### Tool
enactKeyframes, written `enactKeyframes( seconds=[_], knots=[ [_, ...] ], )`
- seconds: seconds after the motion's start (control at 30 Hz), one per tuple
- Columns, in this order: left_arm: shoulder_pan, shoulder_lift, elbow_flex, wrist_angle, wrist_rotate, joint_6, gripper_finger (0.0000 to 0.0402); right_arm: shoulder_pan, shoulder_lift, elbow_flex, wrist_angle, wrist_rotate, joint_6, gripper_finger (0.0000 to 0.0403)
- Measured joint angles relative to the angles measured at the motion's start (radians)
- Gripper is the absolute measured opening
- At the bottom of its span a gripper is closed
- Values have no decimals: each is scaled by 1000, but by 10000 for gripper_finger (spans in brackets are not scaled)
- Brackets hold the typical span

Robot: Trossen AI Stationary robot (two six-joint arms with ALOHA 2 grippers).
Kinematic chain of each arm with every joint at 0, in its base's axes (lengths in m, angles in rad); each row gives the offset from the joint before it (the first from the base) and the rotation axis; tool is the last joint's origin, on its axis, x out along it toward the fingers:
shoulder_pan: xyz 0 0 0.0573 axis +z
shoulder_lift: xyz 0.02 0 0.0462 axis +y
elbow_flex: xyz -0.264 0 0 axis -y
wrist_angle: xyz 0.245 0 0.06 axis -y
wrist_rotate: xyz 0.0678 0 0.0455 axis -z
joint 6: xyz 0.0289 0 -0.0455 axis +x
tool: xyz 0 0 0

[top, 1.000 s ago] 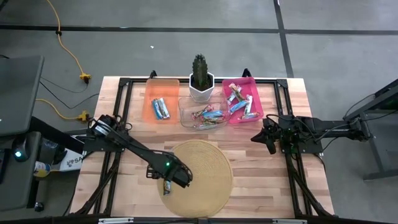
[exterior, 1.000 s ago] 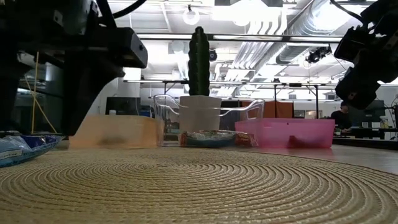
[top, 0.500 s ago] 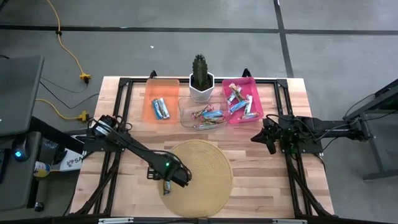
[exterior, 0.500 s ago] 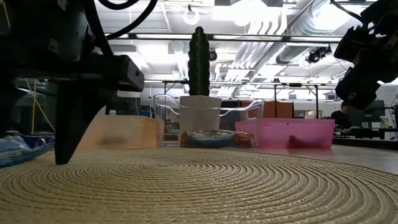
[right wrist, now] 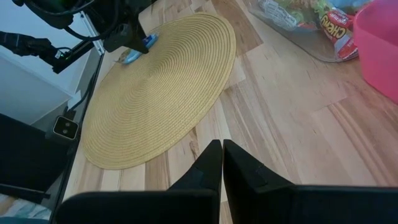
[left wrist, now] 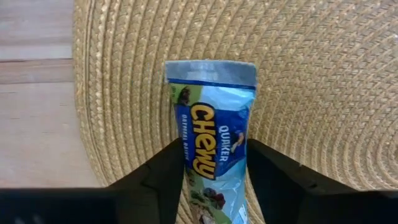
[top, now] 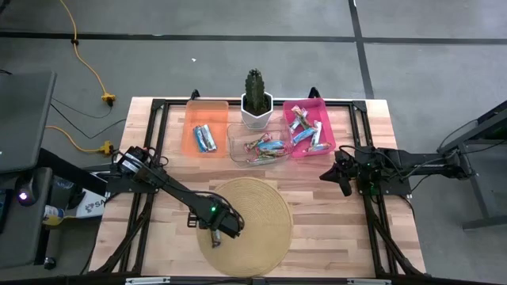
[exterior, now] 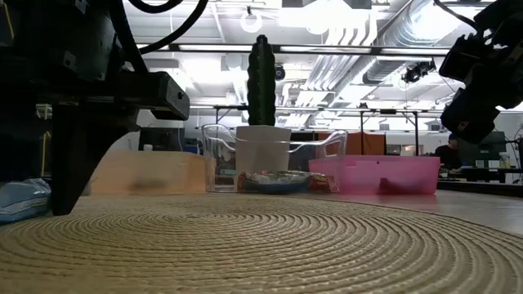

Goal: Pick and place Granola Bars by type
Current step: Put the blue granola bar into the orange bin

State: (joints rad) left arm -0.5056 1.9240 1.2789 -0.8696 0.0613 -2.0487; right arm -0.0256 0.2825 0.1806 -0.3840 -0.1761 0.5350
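I have the left gripper (top: 212, 234) low in the high view, at the left edge of the woven mat (top: 261, 229), its jaws grasping a blue granola bar (left wrist: 212, 155) (Chewy wrapper, lying flat on the mat). My right gripper (top: 345, 189) waits clenched at right of centre, below the pink bin (top: 323, 107) holding more bars.
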Motion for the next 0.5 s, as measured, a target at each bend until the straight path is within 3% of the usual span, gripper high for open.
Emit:
enactKeyframes(
  seconds=[0.5],
  knots=[
    [0,-28,0,7,-4,22,94,0,0,1,0,0,0,0]
  ],
)
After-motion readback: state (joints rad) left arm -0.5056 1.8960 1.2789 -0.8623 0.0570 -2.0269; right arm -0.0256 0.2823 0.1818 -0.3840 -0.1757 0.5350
